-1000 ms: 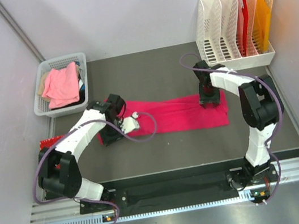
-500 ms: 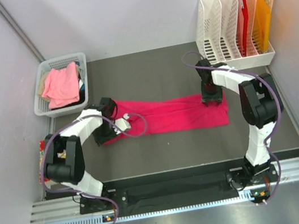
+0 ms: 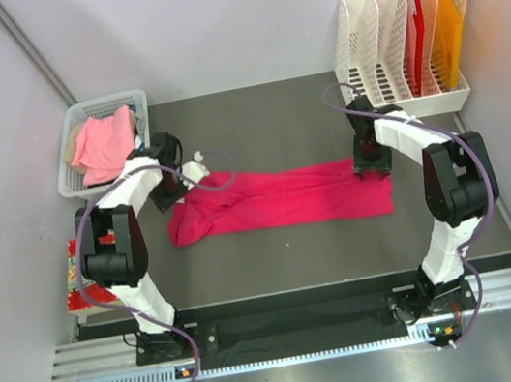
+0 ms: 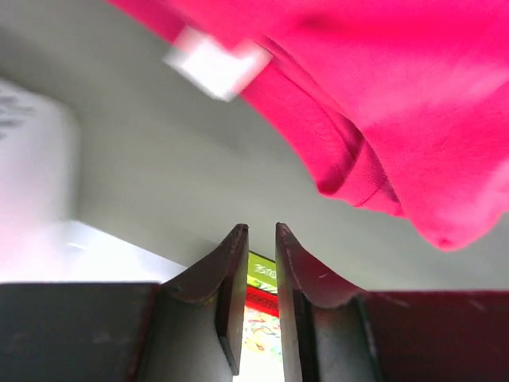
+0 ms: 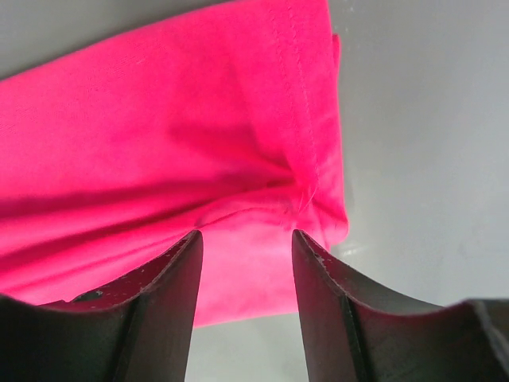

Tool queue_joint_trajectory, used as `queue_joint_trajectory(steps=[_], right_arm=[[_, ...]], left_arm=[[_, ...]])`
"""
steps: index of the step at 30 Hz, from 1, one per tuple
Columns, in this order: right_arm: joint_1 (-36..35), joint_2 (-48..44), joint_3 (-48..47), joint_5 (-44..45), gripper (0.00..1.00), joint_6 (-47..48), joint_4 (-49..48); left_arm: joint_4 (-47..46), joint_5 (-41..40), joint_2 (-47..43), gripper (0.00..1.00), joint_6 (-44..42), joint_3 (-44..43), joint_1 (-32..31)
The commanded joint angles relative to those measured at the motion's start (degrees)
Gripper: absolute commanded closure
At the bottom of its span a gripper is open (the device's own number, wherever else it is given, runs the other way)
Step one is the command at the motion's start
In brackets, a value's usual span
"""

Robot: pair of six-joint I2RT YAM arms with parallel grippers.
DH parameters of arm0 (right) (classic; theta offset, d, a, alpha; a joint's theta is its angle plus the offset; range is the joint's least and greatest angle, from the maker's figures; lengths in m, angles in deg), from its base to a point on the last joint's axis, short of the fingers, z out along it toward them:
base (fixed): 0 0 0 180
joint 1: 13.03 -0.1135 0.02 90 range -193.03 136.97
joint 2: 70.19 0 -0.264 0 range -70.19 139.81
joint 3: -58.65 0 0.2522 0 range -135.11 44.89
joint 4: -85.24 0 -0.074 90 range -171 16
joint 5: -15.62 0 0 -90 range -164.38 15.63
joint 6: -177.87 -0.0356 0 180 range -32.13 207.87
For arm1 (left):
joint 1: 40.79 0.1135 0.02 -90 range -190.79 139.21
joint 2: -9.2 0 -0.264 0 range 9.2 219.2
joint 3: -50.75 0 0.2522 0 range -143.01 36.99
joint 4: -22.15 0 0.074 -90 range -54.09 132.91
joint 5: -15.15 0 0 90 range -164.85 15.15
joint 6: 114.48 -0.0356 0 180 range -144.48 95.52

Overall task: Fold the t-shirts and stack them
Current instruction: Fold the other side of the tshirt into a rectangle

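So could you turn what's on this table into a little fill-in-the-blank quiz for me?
1. The magenta t-shirt lies on the dark table, while the salmon-pink t-shirt sits in the white ____.
2. The right gripper is over a corner of the magenta t-shirt with its jaws ____.
3. In the white rack, the board beside the red board is ____.

Missing words: basket; open; orange.
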Motion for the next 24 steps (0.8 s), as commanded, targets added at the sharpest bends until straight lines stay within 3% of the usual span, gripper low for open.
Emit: queue_joint_trajectory(steps=[1,6,10,18,24], right_arm=[[0.2,-6.8,0.0,-3.0,0.5,-0.4,0.9],[-0.7,-9.6,1.3,-4.8,0.5,-1.3,1.2],[-1.0,-10.2,2.5,-5.3,0.5,-2.0,0.9],[-2.8,-9.3,6.8,-6.4,0.5,-3.7,-1.5],[-2.8,-5.9,7.2,-5.9,0.5,-3.8,-2.9]], left_arm=[[14.5,15.4,-7.1,0.73,3.6,-10.1,-1.8],[15.1,17.2,-13.0,0.71,5.1,-0.3,-9.1],[12.7,17.6,-12.8,0.72,7.6,8.0,-11.1],[6.6,15.4,-8.0,0.73,7.7,8.5,-10.7],[5.1,13.9,-1.2,0.74,7.0,2.4,-7.8]])
